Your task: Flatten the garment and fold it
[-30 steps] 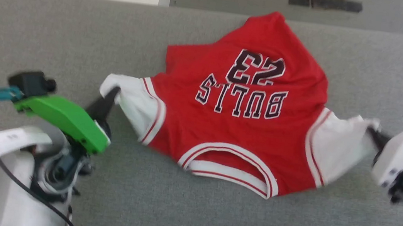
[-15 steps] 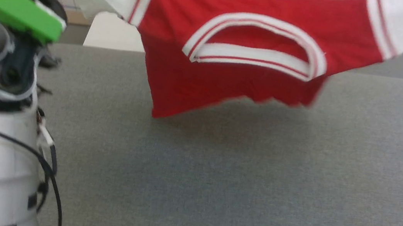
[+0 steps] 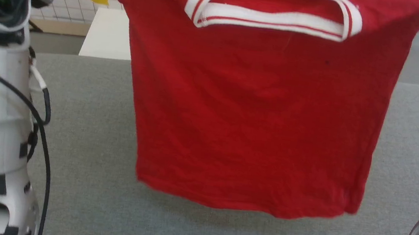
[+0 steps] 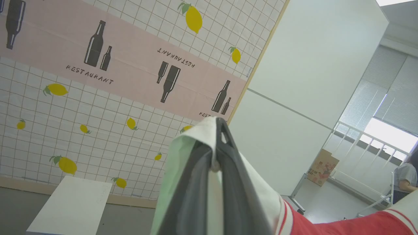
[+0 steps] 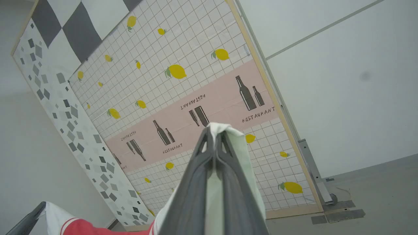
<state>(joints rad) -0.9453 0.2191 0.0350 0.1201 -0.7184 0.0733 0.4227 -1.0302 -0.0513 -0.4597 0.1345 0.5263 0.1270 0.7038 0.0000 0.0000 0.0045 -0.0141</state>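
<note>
Both sleeves are pinched: your left gripper (image 4: 218,137) and right gripper (image 5: 215,135) each clamp tight on white sleeve cloth, holding the garment (image 3: 253,119) aloft, plain red side toward you. Hem hangs roughly level, close over the grey table (image 3: 80,205); contact not discernible. Grey surface shows left, right and in front of hem.

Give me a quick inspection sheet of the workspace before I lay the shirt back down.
Surface: grey padded table.
Job's things: garment hanging spread, plain red side toward the head camera, collar up, hem low over the table; contact unclear.
Clutter: nothing seen.
Grippers: left gripper shut on one white sleeve; right gripper shut on the other.
Cables: black cable looping along the left arm, apart from the garment.
Surroundings: wall panel with lemons and bottles, white block, person far off by the window.
</note>
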